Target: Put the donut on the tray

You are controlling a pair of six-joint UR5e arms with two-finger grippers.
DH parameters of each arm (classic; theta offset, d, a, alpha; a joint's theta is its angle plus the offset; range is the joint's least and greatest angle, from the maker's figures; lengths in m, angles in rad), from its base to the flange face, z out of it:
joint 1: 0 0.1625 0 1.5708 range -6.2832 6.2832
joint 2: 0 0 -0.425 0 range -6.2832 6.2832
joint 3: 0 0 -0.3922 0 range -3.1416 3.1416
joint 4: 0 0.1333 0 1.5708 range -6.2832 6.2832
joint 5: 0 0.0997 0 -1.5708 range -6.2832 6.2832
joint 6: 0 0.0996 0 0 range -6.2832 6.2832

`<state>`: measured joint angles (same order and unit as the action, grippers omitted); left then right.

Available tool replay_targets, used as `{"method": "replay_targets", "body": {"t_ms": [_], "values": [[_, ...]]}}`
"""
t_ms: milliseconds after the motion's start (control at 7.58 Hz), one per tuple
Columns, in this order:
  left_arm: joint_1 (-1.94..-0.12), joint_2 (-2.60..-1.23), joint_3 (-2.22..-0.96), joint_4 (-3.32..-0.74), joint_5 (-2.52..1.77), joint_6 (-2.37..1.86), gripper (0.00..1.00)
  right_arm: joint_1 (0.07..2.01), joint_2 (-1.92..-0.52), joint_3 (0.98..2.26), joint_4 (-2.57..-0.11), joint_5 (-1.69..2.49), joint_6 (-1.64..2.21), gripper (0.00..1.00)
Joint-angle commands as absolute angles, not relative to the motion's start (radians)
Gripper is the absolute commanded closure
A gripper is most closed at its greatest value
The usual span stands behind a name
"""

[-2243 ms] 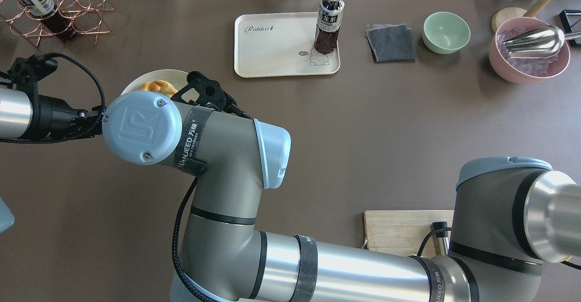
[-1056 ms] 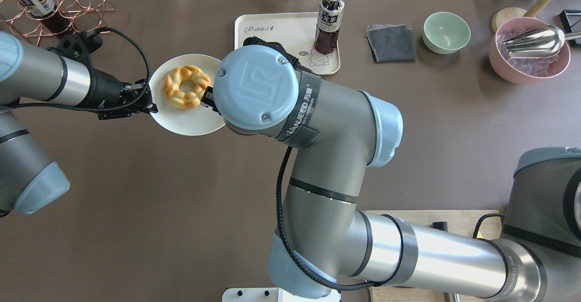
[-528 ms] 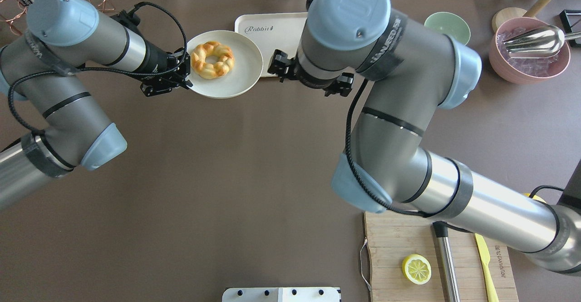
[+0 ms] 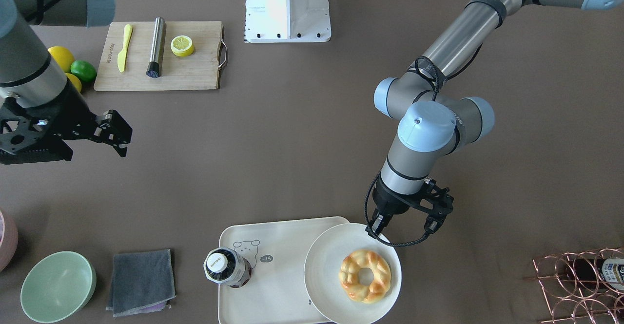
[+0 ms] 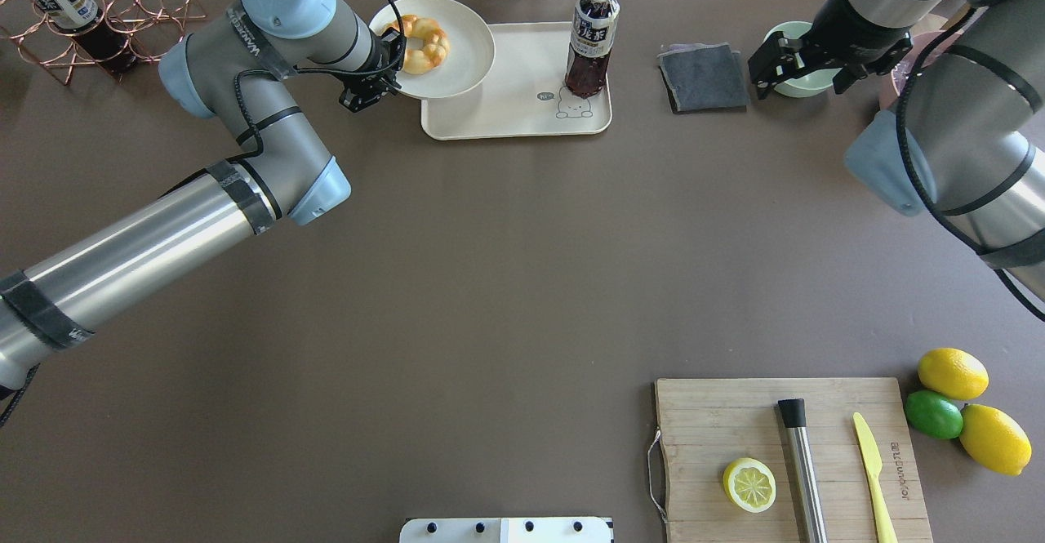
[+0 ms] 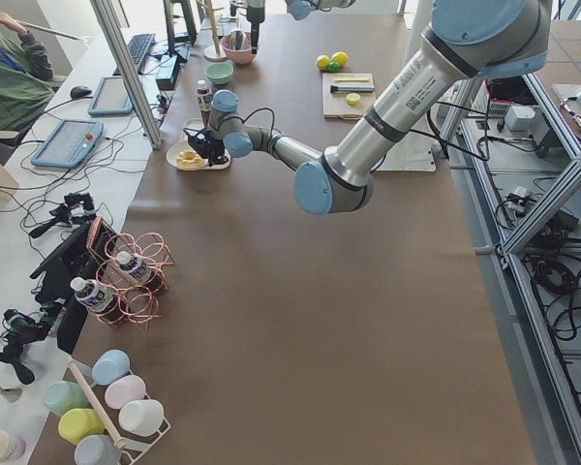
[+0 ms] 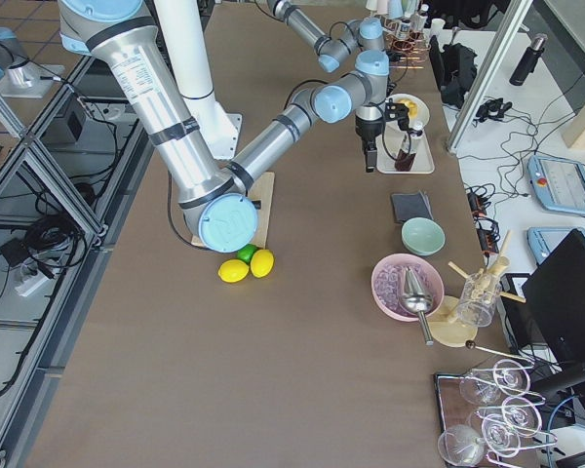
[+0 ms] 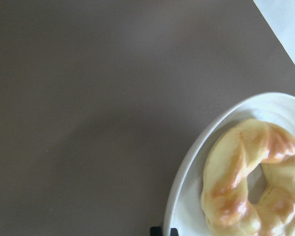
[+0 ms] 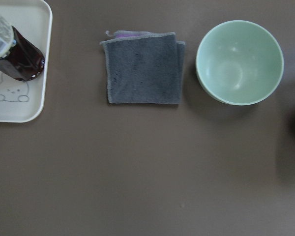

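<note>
The donut [image 5: 423, 41] lies on a round white plate [image 5: 465, 53]. My left gripper [image 5: 390, 77] is shut on the plate's near-left rim and holds the plate over the left part of the cream tray [image 5: 522, 110]. In the front view the plate [image 4: 331, 275] with the donut [image 4: 365, 275] overlaps the tray [image 4: 273, 290], and the left gripper [image 4: 376, 230] pinches its rim. The left wrist view shows the donut [image 8: 246, 177] on the plate [image 8: 187, 196]. My right gripper [image 5: 816, 53] is open and empty, high above bare table on the near side of the green bowl [image 9: 239, 61].
A dark drink bottle [image 5: 592, 37] stands on the tray's right part. A grey cloth [image 5: 704, 77] lies right of the tray. A cutting board [image 5: 735, 429] with a lemon half [image 5: 749, 484] is near right. A copper wire rack [image 5: 98, 12] stands far left.
My left arm has carried the plate with the donut further away and to the right, over the tray's left part. My right arm has swung away right to above bare table on the near side of the green bowl.
</note>
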<state>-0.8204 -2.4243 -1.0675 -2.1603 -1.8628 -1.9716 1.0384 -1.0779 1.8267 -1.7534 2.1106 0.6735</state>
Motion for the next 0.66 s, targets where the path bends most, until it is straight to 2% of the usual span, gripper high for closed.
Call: {"method": "replay_targets", "body": {"t_ms": [0,264,396,528], "values": [[-0.798,-2.572,-0.898,-2.191,-1.823,-2.014,1.00,1.207,-1.228,1.813,-1.753,2.199,0.323,0.00],[-0.789,-2.594,-0.896,-2.191,-1.821,-2.010,1.00,1.299,-1.308,1.789,-1.753,2.210,0.133,0.00],[-0.770,-2.597,-0.902,-2.194,-1.821,-1.894,0.06,1.324,-1.321,1.773,-1.753,2.229,0.095,0.00],[-0.764,-2.589,-0.928,-2.198,-1.824,-1.847,0.01,1.339,-1.328,1.760,-1.753,2.230,0.066,0.00]]}}
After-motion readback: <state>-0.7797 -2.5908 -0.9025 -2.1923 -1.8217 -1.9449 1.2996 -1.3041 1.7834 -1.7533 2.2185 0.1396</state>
